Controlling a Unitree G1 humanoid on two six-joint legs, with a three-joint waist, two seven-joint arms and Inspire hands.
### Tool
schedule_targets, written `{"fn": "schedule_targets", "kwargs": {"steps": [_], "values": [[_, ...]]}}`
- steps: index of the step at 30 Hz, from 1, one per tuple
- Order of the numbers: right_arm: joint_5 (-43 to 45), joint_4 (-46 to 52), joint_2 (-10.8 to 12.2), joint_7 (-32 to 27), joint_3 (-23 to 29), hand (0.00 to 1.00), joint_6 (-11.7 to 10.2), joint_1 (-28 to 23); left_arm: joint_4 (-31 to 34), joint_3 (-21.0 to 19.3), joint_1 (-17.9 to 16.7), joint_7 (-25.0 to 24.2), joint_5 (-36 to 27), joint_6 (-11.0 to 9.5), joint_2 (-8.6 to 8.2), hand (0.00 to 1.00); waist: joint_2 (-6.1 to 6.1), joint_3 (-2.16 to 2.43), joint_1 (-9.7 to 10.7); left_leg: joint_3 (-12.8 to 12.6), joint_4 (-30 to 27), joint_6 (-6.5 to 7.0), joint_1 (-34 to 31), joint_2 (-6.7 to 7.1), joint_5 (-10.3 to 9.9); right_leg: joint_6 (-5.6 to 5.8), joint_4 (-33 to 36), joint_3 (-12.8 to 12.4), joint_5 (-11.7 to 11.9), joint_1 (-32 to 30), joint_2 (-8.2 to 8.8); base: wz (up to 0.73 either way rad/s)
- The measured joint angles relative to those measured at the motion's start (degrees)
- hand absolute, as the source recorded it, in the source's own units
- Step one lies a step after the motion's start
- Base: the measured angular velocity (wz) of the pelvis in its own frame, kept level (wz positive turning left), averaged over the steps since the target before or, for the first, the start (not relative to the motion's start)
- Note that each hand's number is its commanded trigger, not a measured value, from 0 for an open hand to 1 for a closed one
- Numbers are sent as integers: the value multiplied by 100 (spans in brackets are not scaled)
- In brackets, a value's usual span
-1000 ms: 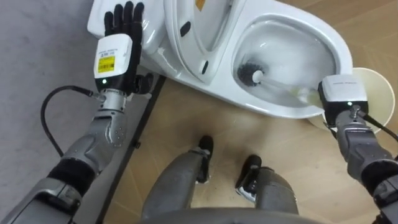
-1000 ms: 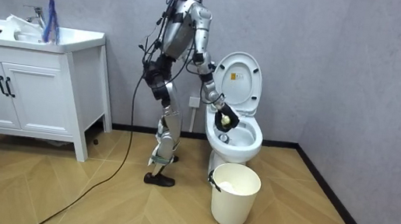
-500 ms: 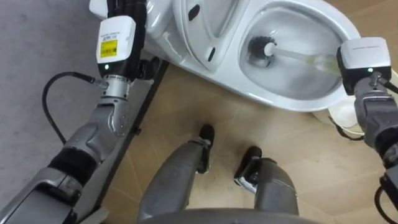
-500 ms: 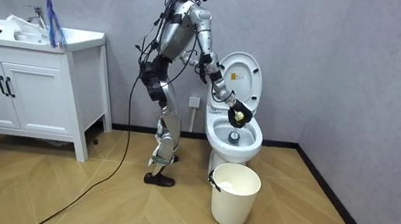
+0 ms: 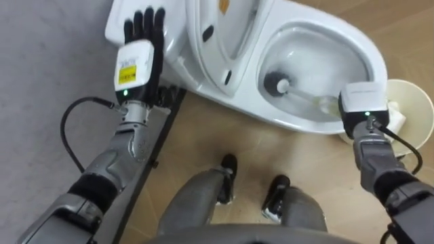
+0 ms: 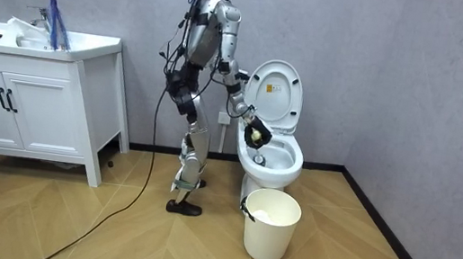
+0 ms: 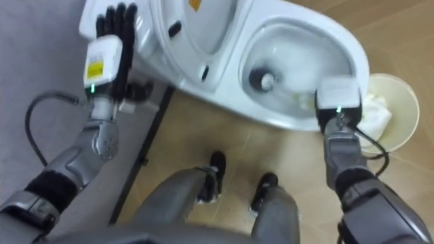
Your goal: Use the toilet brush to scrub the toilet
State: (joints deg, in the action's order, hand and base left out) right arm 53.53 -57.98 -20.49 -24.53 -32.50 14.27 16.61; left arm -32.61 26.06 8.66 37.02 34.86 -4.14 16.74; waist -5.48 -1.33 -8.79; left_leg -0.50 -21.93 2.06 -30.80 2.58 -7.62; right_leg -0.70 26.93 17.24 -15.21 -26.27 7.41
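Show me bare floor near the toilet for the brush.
Free: floor between vanity cabinet and robot, and from the bucket to the side wall. Crowded: the toilet's front, with the bucket close by and the right hand holding the toilet brush inside it.

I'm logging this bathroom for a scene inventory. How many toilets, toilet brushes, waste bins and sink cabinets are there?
Toilet: 1
Toilet brush: 1
Waste bin: 1
Sink cabinet: 1
Total: 4
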Motion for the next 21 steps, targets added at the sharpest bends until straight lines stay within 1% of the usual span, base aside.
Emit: {"fn": "schedule_targets", "kwargs": {"steps": [3, 4, 6, 7, 9, 10, 11, 12, 13, 15, 18, 19, 21], "values": [[-5, -14, -37, 7, -2, 100, 3, 50, 46, -9, -61, 94, -45, -6, 2, 0, 14, -10, 18, 4, 17, -9, -7, -7, 30, -15, -15, 30, 2, 19, -6, 6], [-46, -17, -63, 4, -6, 100, 0, 78, 82, -6, -76, 126, -54, -5, 16, 0, 36, -25, 6, 0, 15, -10, -6, -12, 31, -17, -9, 29, 0, 19, -6, 3], [-183, -125, -167, -86, -33, 100, -72, 162, 163, 15, -72, 167, -56, 3, 32, 0, 79, -54, -38, -5, -5, -11, -61, -17, 31, -18, 2, 36, 0, -16, -5, 2], [-325, -256, -213, -115, -48, 100, -135, 279, 254, 7, -56, 176, -56, 1, 40, 0, 99, -68, -103, -14, -11, -11, -110, -19, 31, -19, 48, 14, -1, -94, -1, 0], [-422, -435, -439, -139, -1, 100, -366, 518, 401, 37, 20, 203, -30, -26, 110, 0, 172, -125, -130, -5, -104, -10, -301, -10, 31, -24, 204, 11, -5, -310, 38, 2], [-429, -444, -479, -140, 2, 100, -409, 563, 453, 66, 39, 226, -30, -26, 141, 0, 188, -133, -138, -6, -136, -10, -360, -19, 31, -24, 225, 7, -5, -363, 39, 0], [-420, -444, -531, -138, 2, 100, -466, 661, 525, 72, 66, 240, -23, -34, 214, 0, 250, -172, -169, -28, -185, -10, -435, -53, 30, -25, 301, -26, -5, -463, 48, -10], [-372, -434, -554, -125, 2, 100, -505, 751, 622, 54, 92, 240, -22, -50, 274, 0, 331, -224, -205, -64, -196, -10, -477, -57, 30, -25, 376, -76, -5, -555, 56, -12], [-345, -426, -562, -105, 0, 100, -516, 791, 637, 42, 118, 244, -22, -69, 293, 0, 354, -239, -216, -72, -214, -10, -509, -61, 30, -25, 403, -71, -5, -594, 63, -4], [-180, -422, -572, -76, -1, 100, -533, 877, 647, 63, 249, 250, -19, -118, 316, 0, 361, -243, -189, -34, -394, -9, -689, -75, 30, -39, 439, 5, -7, -661, 75, 11], [-52, -106, -519, -35, -2, 100, -474, 726, 562, 115, 330, 227, -15, -117, 314, 0, 358, -241, -146, -41, -463, 14, -729, -78, 21, -61, 424, -3, -22, -670, 54, 5], [-1, 106, -481, -5, 2, 100, -385, 584, 501, 118, 322, 230, -15, -113, 284, 0, 337, -228, -108, -38, -488, 25, -722, -86, 12, -62, 397, 4, -19, -643, 40, -5], [83, 577, -431, 64, 32, 100, -217, 278, 470, 104, 300, 239, -2, -91, 297, 0, 319, -215, -65, -41, -472, 30, -694, -89, 9, -65, 365, 1, 10, -612, 18, -8]]}}
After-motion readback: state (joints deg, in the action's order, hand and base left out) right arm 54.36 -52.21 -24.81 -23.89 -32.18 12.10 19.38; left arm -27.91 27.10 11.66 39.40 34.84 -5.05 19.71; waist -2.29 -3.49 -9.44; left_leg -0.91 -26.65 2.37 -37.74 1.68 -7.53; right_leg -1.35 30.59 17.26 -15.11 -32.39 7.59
